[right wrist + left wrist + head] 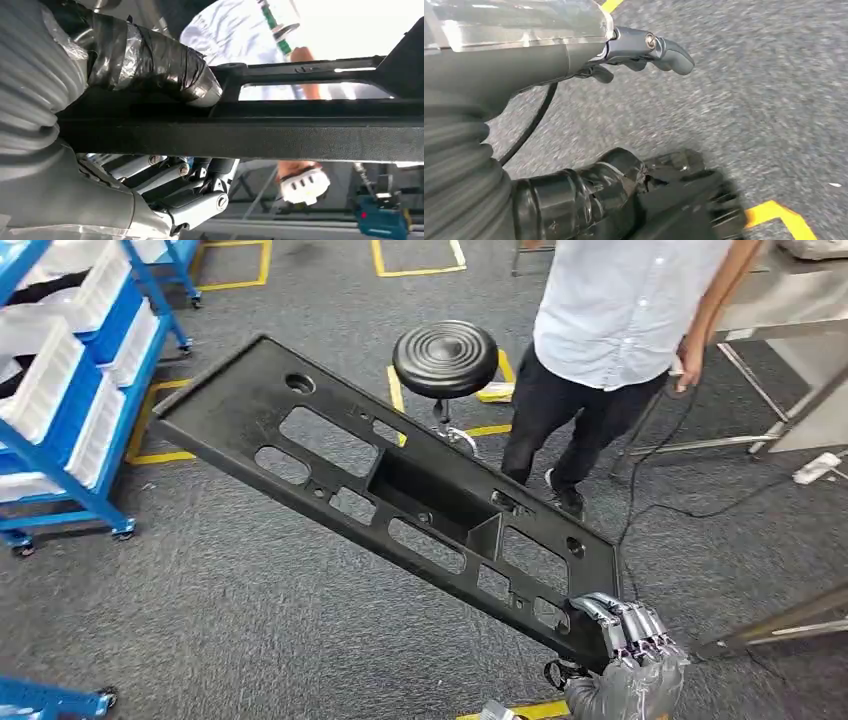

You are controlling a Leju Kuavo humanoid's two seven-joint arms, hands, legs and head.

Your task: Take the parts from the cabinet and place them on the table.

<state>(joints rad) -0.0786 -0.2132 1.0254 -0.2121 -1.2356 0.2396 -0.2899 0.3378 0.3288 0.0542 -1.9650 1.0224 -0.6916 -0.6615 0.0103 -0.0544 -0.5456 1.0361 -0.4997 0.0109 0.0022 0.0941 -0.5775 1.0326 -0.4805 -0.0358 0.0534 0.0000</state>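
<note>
Black plastic panel (390,495) is clamped at its near end by my right hand (628,655), fingers above, thumb below; it extends away up-left, over the carpet. My left hand (644,50) hangs holding nothing, fingers loosely curled. Keep the grip firm and swing the far end clear of the stool (446,358) and the person (610,350) beyond. Farther left, the blue rack (75,390) carries white bins (45,380); contents cannot be judged.
</note>
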